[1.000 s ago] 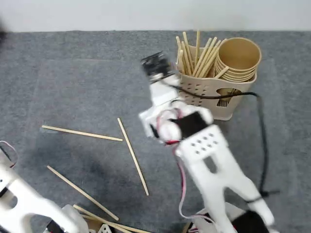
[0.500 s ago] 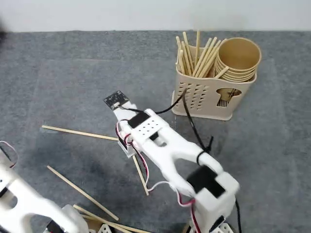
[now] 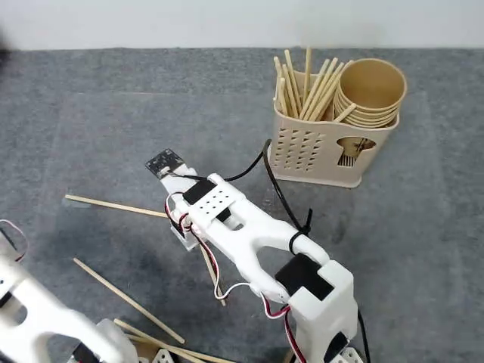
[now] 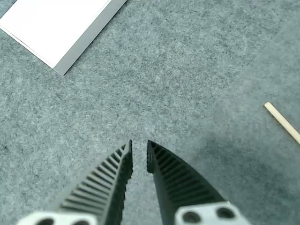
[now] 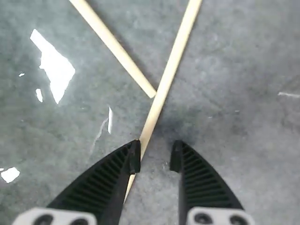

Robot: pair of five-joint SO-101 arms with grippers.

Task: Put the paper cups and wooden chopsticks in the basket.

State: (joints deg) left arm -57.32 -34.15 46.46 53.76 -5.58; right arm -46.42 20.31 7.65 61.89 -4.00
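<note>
The right gripper (image 5: 155, 157) sits low over the carpet (image 5: 243, 70), jaws narrowly apart and empty, with a chopstick (image 5: 171, 70) lying by one fingertip, so the pick-up seems in hand: it should straddle the stick, close, then carry it to the basket (image 3: 325, 155).

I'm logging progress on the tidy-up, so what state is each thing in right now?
basket, upright, partly filled.
paper cups, nested in one stack, in the basket.
basket chopsticks, standing on end, leaning.
loose chopsticks, lying flat on the mat.
right claw, open, empty, low over one of them.
left claw, slightly open, empty, above bare mat.
</note>
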